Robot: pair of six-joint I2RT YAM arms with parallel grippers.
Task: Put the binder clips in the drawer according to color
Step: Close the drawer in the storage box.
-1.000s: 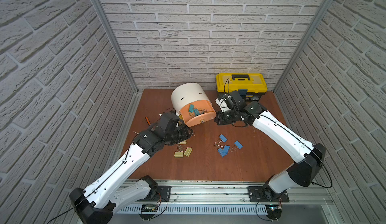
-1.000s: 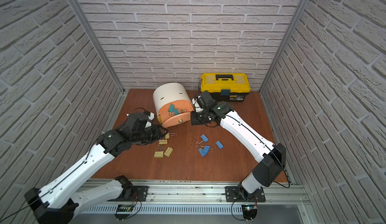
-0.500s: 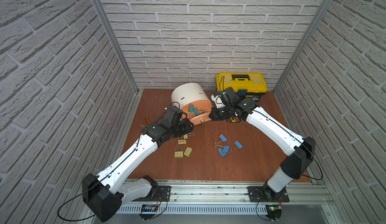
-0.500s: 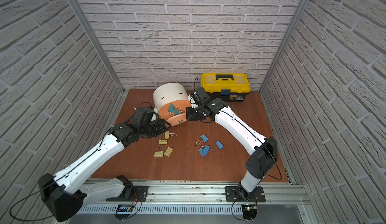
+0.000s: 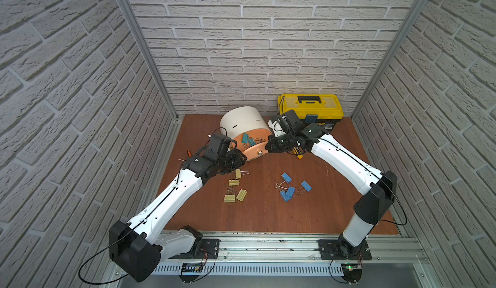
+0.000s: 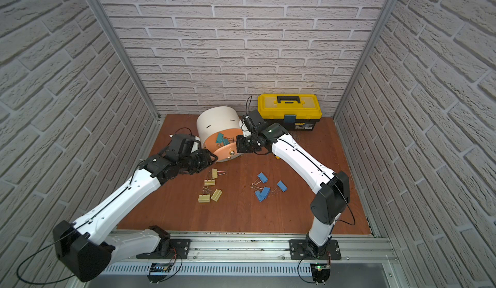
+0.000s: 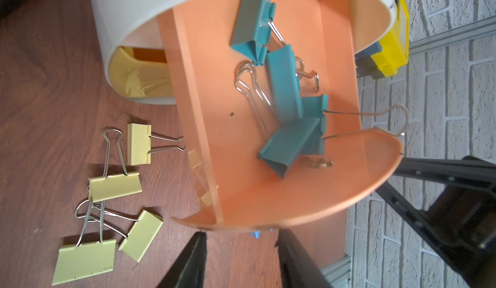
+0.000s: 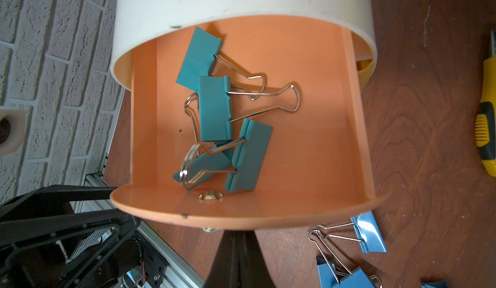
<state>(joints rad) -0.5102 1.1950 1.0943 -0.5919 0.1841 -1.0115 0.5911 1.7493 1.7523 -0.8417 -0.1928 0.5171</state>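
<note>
Four teal clips (image 8: 214, 106) in open peach drawer (image 8: 308, 128); four yellow (image 5: 233, 190), four blue (image 5: 288, 190) left on table (image 5: 268, 214). Left end effector (image 7: 241, 259) spread, empty; right end effector (image 8: 237, 257) pressed together at drawer front.

robot test cell: faux-brick panels (image 5: 268, 58), aluminium rail (image 5: 268, 246)

Even, bright, diffuse light fills both top views; shadows under the arms are soft and short, and the brick walls bow outward toward the edges. Beyond the left gripper (image 7: 241, 259) one teal clip (image 7: 285, 85) smears with motion blur. The black fingers (image 8: 236, 259) nearest the right wrist lens look soft.
</note>
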